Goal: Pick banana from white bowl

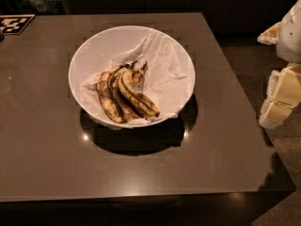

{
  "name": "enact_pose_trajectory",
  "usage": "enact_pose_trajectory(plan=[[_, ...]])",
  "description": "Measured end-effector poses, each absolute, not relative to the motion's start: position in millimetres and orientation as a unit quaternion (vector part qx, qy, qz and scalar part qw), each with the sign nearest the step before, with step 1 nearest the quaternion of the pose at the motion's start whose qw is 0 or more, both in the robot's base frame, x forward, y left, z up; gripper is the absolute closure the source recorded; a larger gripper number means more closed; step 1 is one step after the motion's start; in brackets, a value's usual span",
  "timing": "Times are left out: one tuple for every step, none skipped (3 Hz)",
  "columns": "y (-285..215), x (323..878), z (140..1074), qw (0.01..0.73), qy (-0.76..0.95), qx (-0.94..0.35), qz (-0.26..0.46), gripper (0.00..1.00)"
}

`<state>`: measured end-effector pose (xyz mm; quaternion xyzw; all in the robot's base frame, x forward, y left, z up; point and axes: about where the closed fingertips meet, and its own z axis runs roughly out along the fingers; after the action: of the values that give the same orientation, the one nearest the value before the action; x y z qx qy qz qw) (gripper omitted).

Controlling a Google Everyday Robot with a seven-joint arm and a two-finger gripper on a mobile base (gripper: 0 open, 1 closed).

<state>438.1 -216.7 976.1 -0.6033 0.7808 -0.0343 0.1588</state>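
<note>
Several browned bananas (127,95) inside white bowl (94,46), on paper (164,60). Gripper (282,95) well right of white bowl, apart from bananas; fully open.

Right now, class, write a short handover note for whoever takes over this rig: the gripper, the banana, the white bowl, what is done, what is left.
Gripper: at the right edge of the view, beside the table, well away from the bowl.
Bananas: a browned bunch lying on white paper inside the white bowl, which stands on the table.
Done: nothing yet; no banana lifted.
Left: reach into the bowl, grasp a banana, lift it out.
</note>
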Motion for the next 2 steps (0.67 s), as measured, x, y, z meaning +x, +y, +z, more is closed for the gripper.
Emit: enact_pose_trajectory(plan=[[-216.7, 438.1, 976.1, 0.159, 0.781, -0.603, -0.034, 0.00], [-212.6, 435.4, 979.0, 0.155, 0.784, -0.600, -0.030, 0.00]])
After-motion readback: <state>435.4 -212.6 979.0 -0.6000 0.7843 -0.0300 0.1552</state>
